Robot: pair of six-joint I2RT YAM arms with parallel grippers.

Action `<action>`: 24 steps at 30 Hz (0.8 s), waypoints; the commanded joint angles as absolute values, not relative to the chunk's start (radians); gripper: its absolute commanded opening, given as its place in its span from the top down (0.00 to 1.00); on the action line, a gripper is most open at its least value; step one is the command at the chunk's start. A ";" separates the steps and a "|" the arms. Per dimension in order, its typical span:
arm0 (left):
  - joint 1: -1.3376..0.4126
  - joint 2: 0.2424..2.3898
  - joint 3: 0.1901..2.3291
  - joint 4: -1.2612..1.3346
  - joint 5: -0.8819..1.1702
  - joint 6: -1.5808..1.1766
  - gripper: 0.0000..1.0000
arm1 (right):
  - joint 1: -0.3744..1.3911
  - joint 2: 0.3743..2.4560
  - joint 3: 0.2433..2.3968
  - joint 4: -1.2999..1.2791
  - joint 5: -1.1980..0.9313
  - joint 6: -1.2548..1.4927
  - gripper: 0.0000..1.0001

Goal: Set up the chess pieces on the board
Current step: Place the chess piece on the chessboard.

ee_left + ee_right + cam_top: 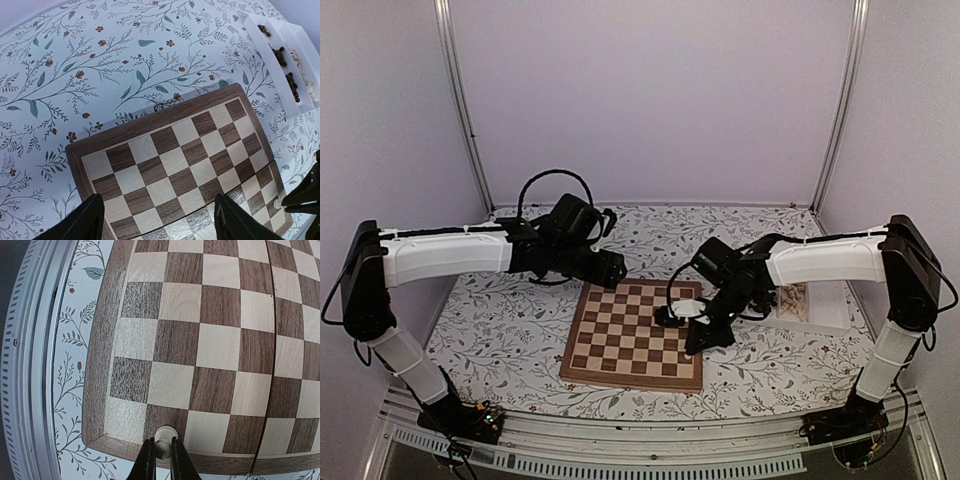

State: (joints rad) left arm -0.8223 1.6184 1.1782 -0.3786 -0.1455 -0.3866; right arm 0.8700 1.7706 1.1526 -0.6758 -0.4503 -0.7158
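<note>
The right end effector (161,452) grips a tiny pale cream wooden chess piece (165,433) upright over a dark edge square by the near right corner of the checked wooden board (620,340), probably to set it straight. The left end effector (157,225) hangs open over the far edge.

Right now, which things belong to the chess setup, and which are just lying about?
Job: board, pale piece in the right end effector, spare pieces in the white tray.
Lying about: floral table cover, metal rail.

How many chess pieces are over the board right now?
1: a pale piece pinched in the right hand, at a dark edge square of the board. The arms may hide others.
</note>
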 commanded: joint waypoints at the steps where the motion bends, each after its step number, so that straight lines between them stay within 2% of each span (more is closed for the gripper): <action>1: -0.818 1.592 1.166 -0.379 -0.155 -0.383 0.23 | 0.885 1.799 1.161 -0.650 -0.435 -0.706 0.93; 3: -0.818 1.592 1.166 -0.379 -0.155 -0.383 0.23 | 0.888 1.806 1.163 -0.646 -0.428 -0.702 0.93; 7: -0.818 1.593 1.166 -0.381 -0.153 -0.384 0.23 | 0.893 1.815 1.167 -0.648 -0.423 -0.704 0.85; 10: -0.818 1.592 1.167 -0.382 -0.153 -0.383 0.23 | 0.895 1.810 1.170 -0.653 -0.430 -0.705 0.73; 15: -0.818 1.598 1.167 -0.377 -0.150 -0.381 0.22 | 0.891 1.761 1.203 -0.680 -0.446 -0.703 0.59; 20: -0.818 1.617 1.183 -0.363 -0.135 -0.370 0.22 | 0.807 1.684 1.297 -0.775 -0.527 -0.699 0.55; 24: -0.822 1.618 1.177 -0.317 -0.096 -0.367 0.22 | 0.640 1.626 1.349 -0.823 -0.575 -0.698 0.55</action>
